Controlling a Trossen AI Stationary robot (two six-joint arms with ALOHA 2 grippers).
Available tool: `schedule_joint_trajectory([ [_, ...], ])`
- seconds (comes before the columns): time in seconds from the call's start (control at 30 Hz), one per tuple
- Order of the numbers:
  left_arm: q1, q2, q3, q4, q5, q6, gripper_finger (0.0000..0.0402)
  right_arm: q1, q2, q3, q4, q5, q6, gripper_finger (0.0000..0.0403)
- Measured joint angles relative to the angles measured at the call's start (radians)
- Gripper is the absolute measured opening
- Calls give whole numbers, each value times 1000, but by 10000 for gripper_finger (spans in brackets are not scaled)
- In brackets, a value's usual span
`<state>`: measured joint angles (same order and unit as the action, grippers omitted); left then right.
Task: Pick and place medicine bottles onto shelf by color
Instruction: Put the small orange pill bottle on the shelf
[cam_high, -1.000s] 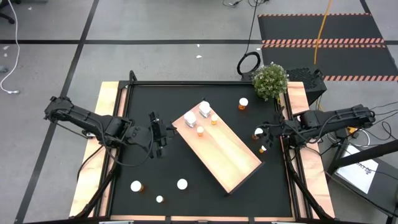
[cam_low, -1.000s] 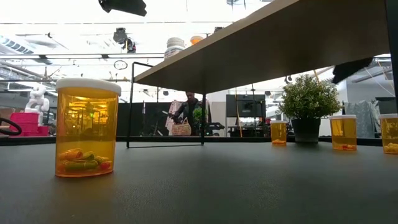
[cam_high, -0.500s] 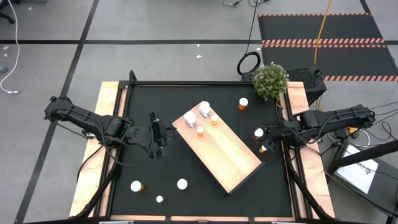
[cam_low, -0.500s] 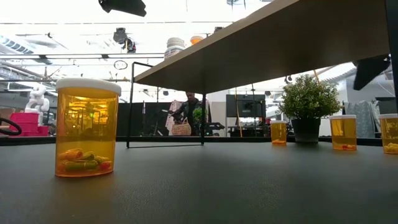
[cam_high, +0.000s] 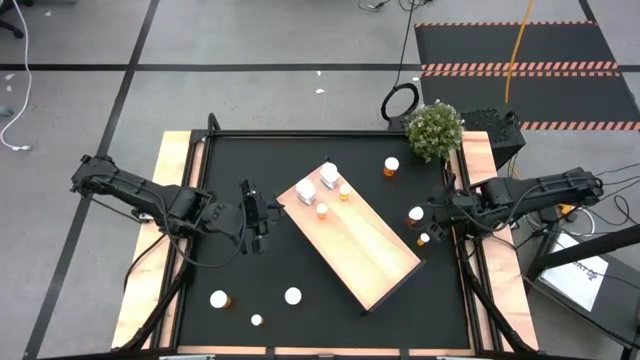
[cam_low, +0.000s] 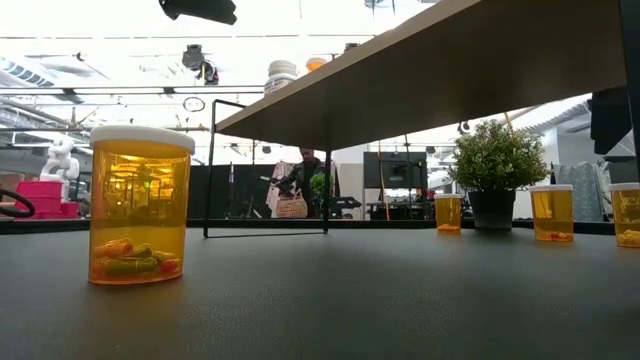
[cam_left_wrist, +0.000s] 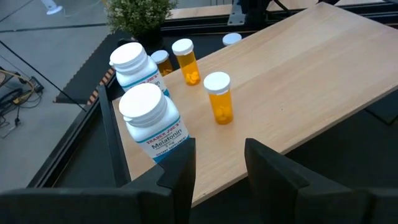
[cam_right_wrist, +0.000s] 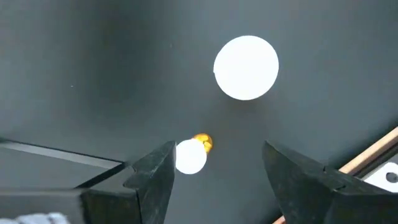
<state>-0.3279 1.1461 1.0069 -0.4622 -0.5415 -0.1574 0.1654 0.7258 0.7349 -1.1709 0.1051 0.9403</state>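
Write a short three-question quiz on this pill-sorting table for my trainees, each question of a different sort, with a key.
1. True or false: the two white bottles stand on the shelf.
2. Which gripper hangs above two orange bottles on the mat near the table's right edge? A) left gripper B) right gripper
3. Fill in: in the left wrist view, the number of orange bottles standing on the shelf is ____.

Key: 1 true; 2 B; 3 two.
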Motion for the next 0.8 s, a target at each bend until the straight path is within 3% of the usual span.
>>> schedule_joint_trajectory([
  [0.4, 0, 0, 0, 3, 0, -2, 141, 0, 96, 0, 0, 104, 13, 236],
  [0.8, 0, 0, 0, 3, 0, -14, 141, 6, 151, 0, 0, 20, -11, 236],
])
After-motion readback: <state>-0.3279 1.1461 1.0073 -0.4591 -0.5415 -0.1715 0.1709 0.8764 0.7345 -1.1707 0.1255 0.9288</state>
